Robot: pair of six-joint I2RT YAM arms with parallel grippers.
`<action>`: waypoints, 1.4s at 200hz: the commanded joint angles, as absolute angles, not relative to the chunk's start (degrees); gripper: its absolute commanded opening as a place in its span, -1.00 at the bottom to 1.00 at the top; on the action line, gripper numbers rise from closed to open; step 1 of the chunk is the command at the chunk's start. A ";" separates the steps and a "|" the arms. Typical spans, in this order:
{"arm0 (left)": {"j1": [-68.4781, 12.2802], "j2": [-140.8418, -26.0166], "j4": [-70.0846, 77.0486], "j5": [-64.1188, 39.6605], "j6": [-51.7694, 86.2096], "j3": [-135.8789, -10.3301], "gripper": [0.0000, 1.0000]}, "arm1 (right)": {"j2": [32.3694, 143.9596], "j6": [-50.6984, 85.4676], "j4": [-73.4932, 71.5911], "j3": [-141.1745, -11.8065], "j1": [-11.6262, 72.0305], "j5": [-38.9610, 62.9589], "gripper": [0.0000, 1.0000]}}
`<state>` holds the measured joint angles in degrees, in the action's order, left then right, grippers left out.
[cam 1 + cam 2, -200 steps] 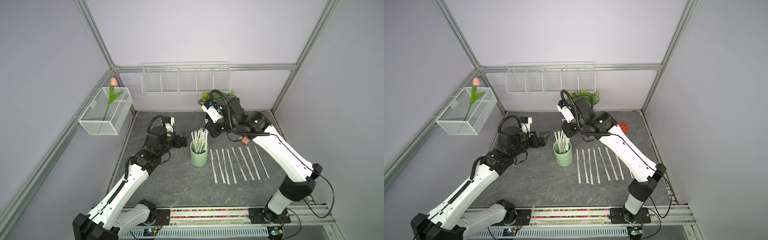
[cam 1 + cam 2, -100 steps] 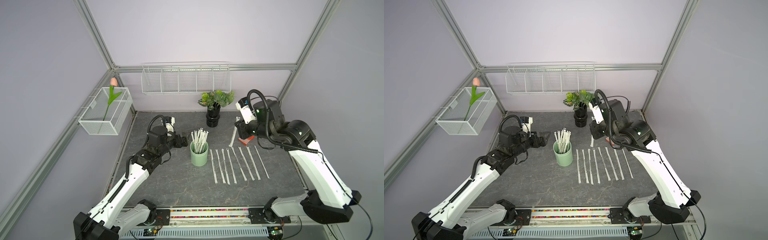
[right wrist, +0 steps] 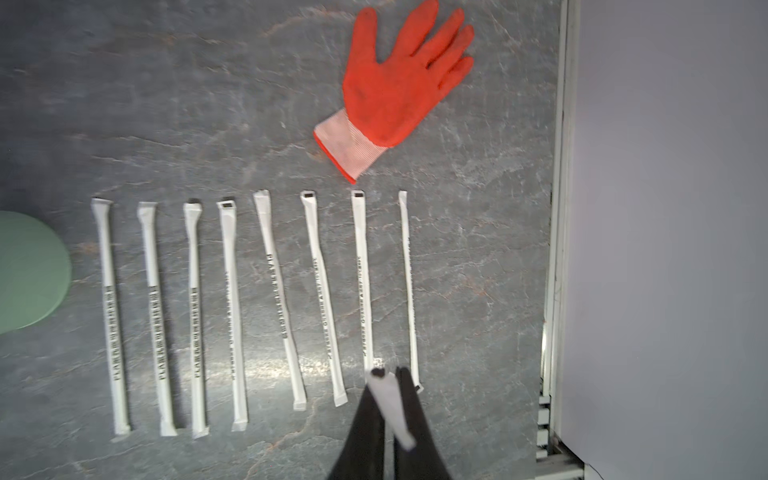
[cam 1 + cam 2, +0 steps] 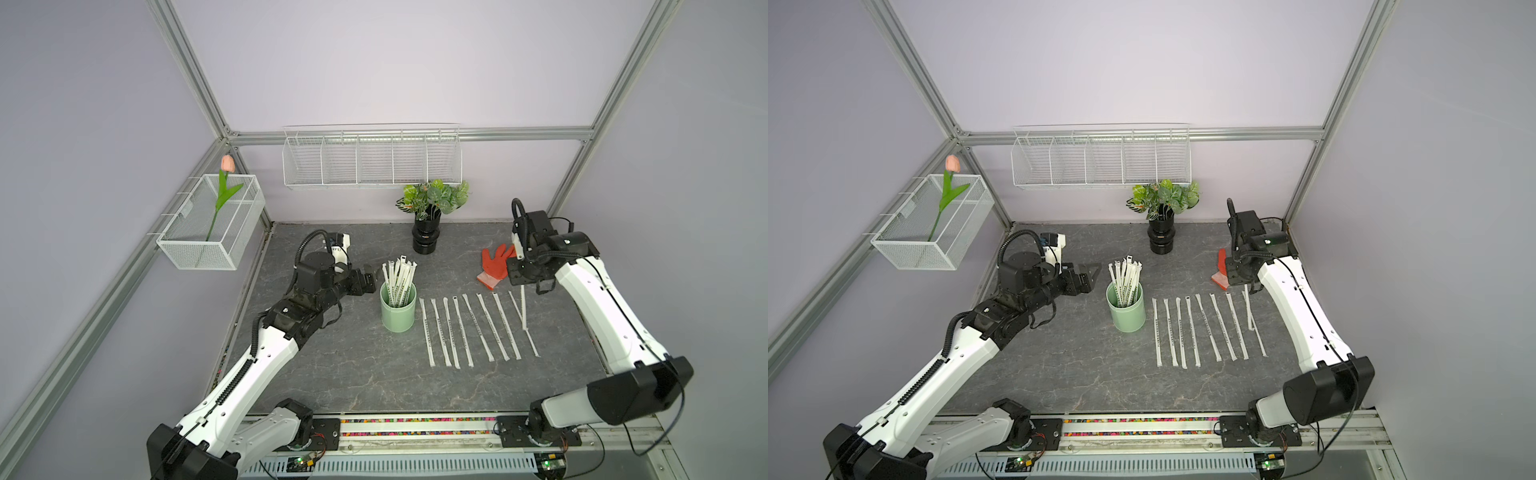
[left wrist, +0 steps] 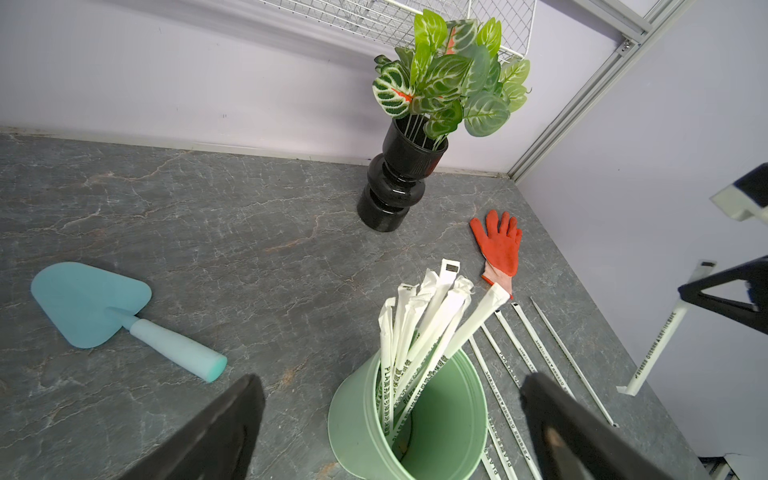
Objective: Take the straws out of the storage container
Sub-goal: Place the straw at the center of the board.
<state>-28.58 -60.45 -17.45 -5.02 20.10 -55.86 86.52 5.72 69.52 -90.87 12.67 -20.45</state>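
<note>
My right gripper (image 4: 522, 286) has swung away from the cup (image 4: 397, 318). A second ago it hung there with my arm hiding the potted plant (image 4: 434, 197), and half a second ago it was partway across. Now it sits at the far right end of the row of straws (image 3: 232, 311) lying on the table (image 4: 353, 374), just beside the red glove (image 4: 494, 266). Its jaws are pinched tight on the top of a single straw (image 4: 524, 309). That straw hangs nearly upright, its lower end over the thin last one of the row, and I cannot tell whether the end touches the table. From my right wrist I see eight straws laid side by side, roughly parallel, with the glove beyond their tops and the wrapper end clamped between my fingertips (image 3: 415, 415). The plant is in plain sight again in both top views. My left gripper (image 4: 369, 279) has not moved. It stays near the upper part of the bunch of straws (image 4: 398, 282), jaws spread wide and holding nothing, and in the left wrist view the cup's mouth shows between them. The cup stands upright where it was, left of the row, and the bunch still sticks out of it, leaning and fanned.
</note>
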 commanded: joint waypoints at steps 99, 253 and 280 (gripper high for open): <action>-28.83 -61.96 -17.82 -6.11 18.46 -56.34 0.99 | 107.02 1.75 74.77 -93.77 2.96 -26.48 -0.84; -28.87 -64.02 -17.93 -6.41 18.11 -56.60 0.99 | 125.14 -0.64 72.38 -102.57 -0.87 -24.21 -0.80; -28.85 -64.25 -17.79 -6.55 18.11 -56.54 0.99 | 126.22 -0.62 71.50 -102.98 -0.96 -23.66 -0.78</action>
